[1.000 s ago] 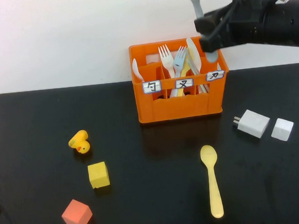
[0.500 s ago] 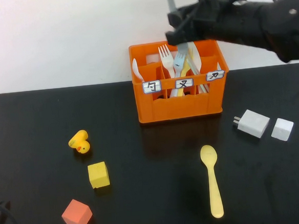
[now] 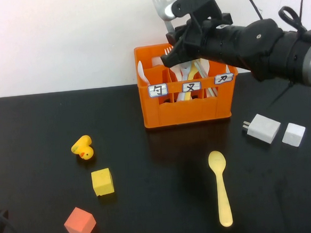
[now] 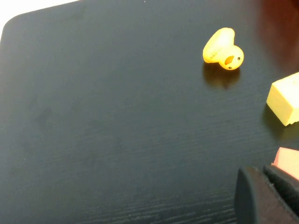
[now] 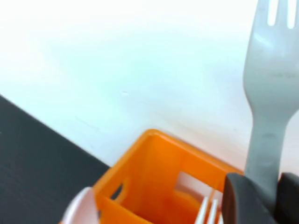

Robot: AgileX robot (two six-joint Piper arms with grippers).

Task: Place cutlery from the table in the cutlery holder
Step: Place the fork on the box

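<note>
We have the grey fork (image 3: 161,7) pinched in the right gripper (image 3: 178,37), tines up, hanging just above the cutlery holder (image 3: 187,110), over its left-to-middle slots. Left gripper (image 4: 261,196) is pressed shut on nothing, parked low over the table (image 3: 33,125), well to the left of the holder and nearer us.

Risks as we judge them:
- The holder's middle slot is already crowded with a light blue fork (image 3: 186,71) and white cutlery (image 3: 200,60); our handle could jam on those and tip out.
- A release this high could bounce the fork off the rim.
- A tilted fork could catch a divider.

Yellow spoon (image 3: 220,186) lies flat in front of the holder, to the right, not yet picked.

The black tabletop is glossy, so slippery. In front of the holder to its left sit a duck (image 3: 83,148) and cubes (image 3: 102,182); right of it, a white charger (image 3: 262,128). Plain white wall behind.
</note>
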